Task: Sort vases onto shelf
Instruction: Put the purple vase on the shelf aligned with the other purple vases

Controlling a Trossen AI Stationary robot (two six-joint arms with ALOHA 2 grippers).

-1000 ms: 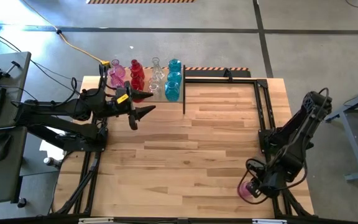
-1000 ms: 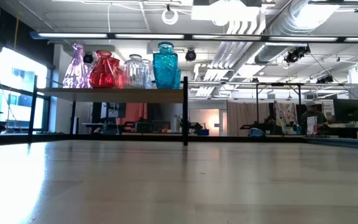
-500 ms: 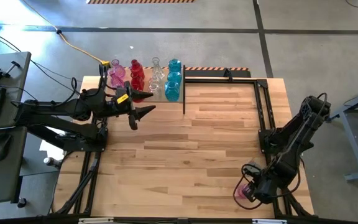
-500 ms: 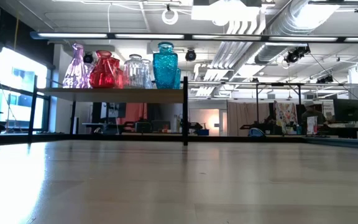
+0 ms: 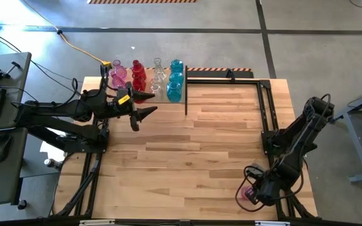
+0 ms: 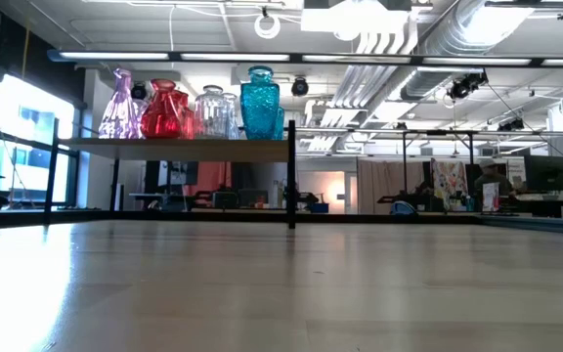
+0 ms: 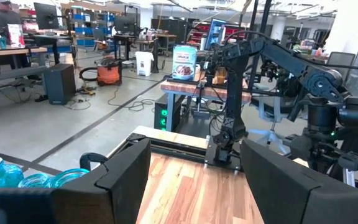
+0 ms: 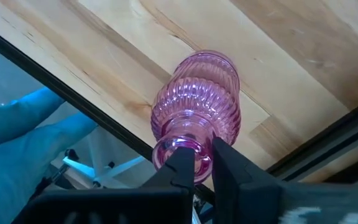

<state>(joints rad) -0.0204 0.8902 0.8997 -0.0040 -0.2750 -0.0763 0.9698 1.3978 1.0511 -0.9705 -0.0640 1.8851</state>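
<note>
One pink vase point(image 8: 197, 127) sits clenched at its rim in your right gripper point(image 8: 199, 163), pickup step. Next, lift and carry it to the shelf point(image 5: 147, 95); your left gripper point(image 5: 144, 105) waits there, released.

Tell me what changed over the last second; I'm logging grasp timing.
The right gripper slid slightly along the near table edge and closed on the pink vase's neck. The left gripper, open beside the shelf, and the shelved vases stayed put.
</note>
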